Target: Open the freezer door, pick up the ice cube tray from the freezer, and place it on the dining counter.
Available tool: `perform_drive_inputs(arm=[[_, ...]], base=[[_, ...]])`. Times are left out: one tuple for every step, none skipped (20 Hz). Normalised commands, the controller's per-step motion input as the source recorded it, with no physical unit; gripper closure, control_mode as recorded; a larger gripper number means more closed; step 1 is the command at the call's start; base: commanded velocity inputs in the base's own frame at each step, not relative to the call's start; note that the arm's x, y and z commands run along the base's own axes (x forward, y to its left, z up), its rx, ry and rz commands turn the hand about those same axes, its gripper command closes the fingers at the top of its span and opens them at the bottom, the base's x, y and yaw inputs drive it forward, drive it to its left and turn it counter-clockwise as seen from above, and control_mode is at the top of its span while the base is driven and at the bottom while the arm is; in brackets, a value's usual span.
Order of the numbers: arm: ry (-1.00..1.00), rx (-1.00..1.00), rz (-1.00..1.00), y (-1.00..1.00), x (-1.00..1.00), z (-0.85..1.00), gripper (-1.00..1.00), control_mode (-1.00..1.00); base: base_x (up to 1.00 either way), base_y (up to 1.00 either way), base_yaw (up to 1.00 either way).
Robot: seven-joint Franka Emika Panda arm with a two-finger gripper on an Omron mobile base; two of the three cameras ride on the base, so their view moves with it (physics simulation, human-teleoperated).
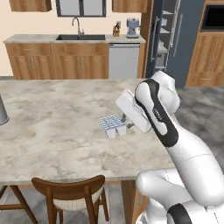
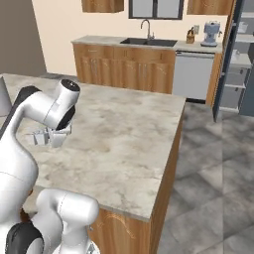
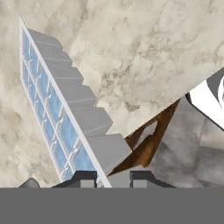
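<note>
The ice cube tray (image 1: 112,123), white with pale blue cells, is held low over the dining counter (image 1: 57,118) near its right end. Whether it touches the slab I cannot tell. My gripper (image 1: 125,122) is shut on the tray's right edge. In the hand view the tray (image 3: 65,118) runs up and left from my gripper (image 3: 113,177), tilted on edge against the marble. From the right base view the tray (image 2: 39,138) peeks out left of the hand. The freezer (image 1: 162,41) stands at the back with its shelves showing and the freezer door (image 1: 151,41) swung open.
A wooden chair (image 1: 70,192) is tucked under the counter's near edge, below the tray. A grey object (image 1: 2,111) stands at the counter's left edge. The sink counter (image 1: 74,39) and dishwasher (image 1: 124,60) line the back wall. The counter's right edge (image 2: 171,149) drops to tiled floor.
</note>
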Motion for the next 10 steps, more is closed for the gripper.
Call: perform_drive_inputs(arm=[[0.05, 0.0, 0.17, 0.11, 0.99, -1.0, 1.0, -1.0], [0.01, 0.02, 0.15, 0.0, 0.84, -1.0, 1.0, -1.0], [0.0, 0.05, 0.16, 0.0, 0.67, -1.0, 1.0, -1.0], [0.0, 0.03, 0.15, 0.0, 0.66, -1.0, 1.0, -1.0], [0.0, 0.03, 0.13, 0.0, 0.71, -1.0, 1.0, -1.0], [0.0, 0.02, 0.11, 0.04, 0.65, -0.98, 1.0, -1.0], [0.0, 0.01, 0.11, 0.07, 0.58, -0.94, 1.0, -1.0], [0.0, 0.01, 0.1, 0.16, 0.5, -0.9, 1.0, -1.0], [0.0, 0.02, 0.1, 0.2, 0.41, -0.84, 1.0, -1.0], [0.0, 0.0, 0.09, 0.32, 0.32, -0.88, 1.0, -1.0]], base=[[0.0, 0.0, 0.0], [0.0, 0.0, 0.0], [0.0, 0.0, 0.0], [0.0, 0.0, 0.0], [0.0, 0.0, 0.0], [0.0, 0.0, 0.0], [0.0, 0.0, 0.0], [0.0, 0.0, 0.0], [0.0, 0.0, 0.0], [0.0, 0.0, 0.0]])
